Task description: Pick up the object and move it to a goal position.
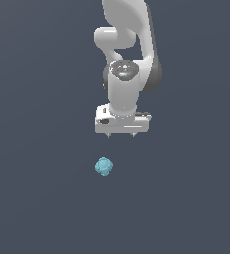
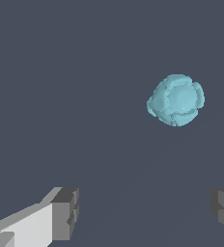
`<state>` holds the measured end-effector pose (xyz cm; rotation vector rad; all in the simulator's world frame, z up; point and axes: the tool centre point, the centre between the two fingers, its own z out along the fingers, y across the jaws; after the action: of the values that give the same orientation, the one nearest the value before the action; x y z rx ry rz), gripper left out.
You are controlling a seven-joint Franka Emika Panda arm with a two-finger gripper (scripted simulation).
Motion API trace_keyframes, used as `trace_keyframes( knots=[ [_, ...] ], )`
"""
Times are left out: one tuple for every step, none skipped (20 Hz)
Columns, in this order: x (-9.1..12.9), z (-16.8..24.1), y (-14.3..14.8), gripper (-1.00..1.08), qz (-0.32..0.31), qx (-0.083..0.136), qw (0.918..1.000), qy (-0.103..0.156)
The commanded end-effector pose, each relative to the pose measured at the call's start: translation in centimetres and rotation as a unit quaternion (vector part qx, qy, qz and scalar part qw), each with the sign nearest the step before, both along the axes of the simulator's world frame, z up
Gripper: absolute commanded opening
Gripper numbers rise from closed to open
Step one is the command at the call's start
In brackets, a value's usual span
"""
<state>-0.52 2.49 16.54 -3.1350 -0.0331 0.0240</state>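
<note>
The object (image 1: 104,166) is a small light-cyan lumpy blob lying on the dark grey floor, below the arm in the exterior view. It also shows in the wrist view (image 2: 175,100), off to one side of the fingers. My white gripper (image 1: 120,135) hangs above and slightly to the exterior view's right of the object, apart from it. The gripper (image 2: 143,212) is open and empty, with its two grey fingertips (image 2: 65,212) spread wide.
The white arm (image 1: 126,54) rises behind the gripper toward the top of the exterior view. Plain dark grey floor (image 1: 37,198) lies all around the object.
</note>
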Motion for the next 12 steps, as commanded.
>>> trace_keyframes(
  knots=[
    [0.0,0.0,0.0,1.00,0.000,0.000,1.0000,0.000],
    [0.0,0.0,0.0,1.00,0.000,0.000,1.0000,0.000],
    [0.1,0.2,0.0,1.00,0.000,-0.001,1.0000,-0.001],
    [0.2,0.4,0.0,1.00,0.000,-0.003,1.0000,-0.003],
    [0.3,0.6,0.0,1.00,0.001,-0.005,1.0000,-0.005],
    [0.5,1.0,-0.1,1.00,0.001,-0.008,0.9999,-0.008],
    [0.6,1.3,-0.1,1.00,0.002,-0.010,0.9999,-0.011],
    [0.7,1.5,-0.1,1.00,0.002,-0.012,0.9998,-0.013],
    [0.8,1.6,-0.1,1.00,0.002,-0.013,0.9998,-0.014],
    [0.8,1.7,-0.1,1.00,0.002,-0.013,0.9998,-0.015],
    [0.8,1.7,-0.1,1.00,0.002,-0.013,0.9998,-0.015],
    [0.8,1.6,-0.1,1.00,0.002,-0.013,0.9998,-0.014]
  ],
)
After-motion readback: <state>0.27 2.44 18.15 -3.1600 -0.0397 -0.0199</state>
